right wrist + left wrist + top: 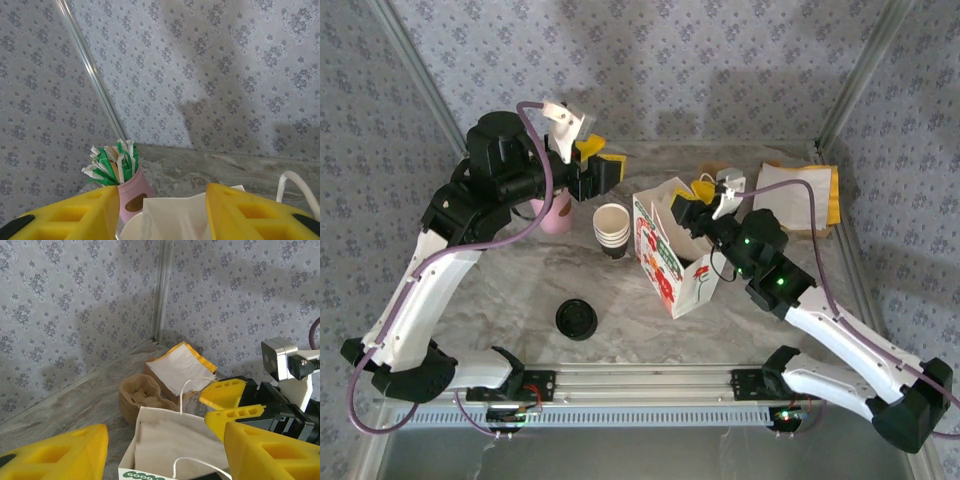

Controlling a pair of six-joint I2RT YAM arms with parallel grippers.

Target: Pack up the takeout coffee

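Lower centre of the top view: a loose black lid, alone on bare bench [490,290], well apart from the paper bag [665,262]. Takeout coffee looks already packed; bag standing open at mid-frame. Right hand [162,215] spread above the bag mouth, pinching nothing; left hand [165,452] spread too, empty, at upper left, facing the bag. Calls next, probably, for drawing the right hand back from the bag. Plenty of room round the loose lid; tighter at the mouth, with a string handle [282,187] standing up and the cup stack [611,232] just beside the bag.
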